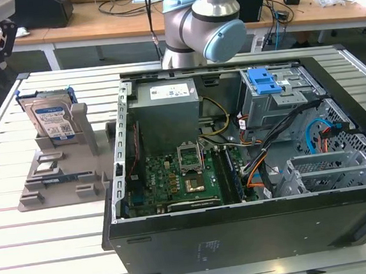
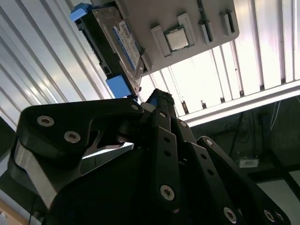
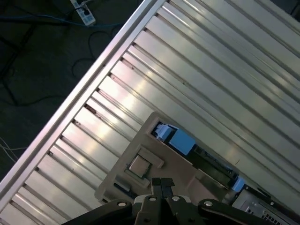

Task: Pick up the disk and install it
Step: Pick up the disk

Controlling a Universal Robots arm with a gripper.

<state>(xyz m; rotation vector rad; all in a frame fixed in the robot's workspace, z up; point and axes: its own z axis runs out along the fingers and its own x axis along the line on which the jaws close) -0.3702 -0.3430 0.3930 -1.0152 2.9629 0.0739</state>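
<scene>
Slatted aluminium counter (image 1: 70,243) carries an open computer case (image 1: 243,234) and, at the exterior view's left, a grey parts holder (image 1: 53,187). Desks strewn with cables line the back of the room. At the top centre of the exterior view the arm (image 1: 202,23) rises behind the case, and both wrist views look down on the holder. Its gripper (image 3: 162,183) hangs above the holder and touches nothing. The fingers (image 3: 156,184) are pressed together with nothing between them. In the upper left of the exterior view, the disk (image 1: 51,119) stands on edge in the holder's rear slot. It is silver, with a white-and-blue label on its face and blue rails along its sides.
</scene>
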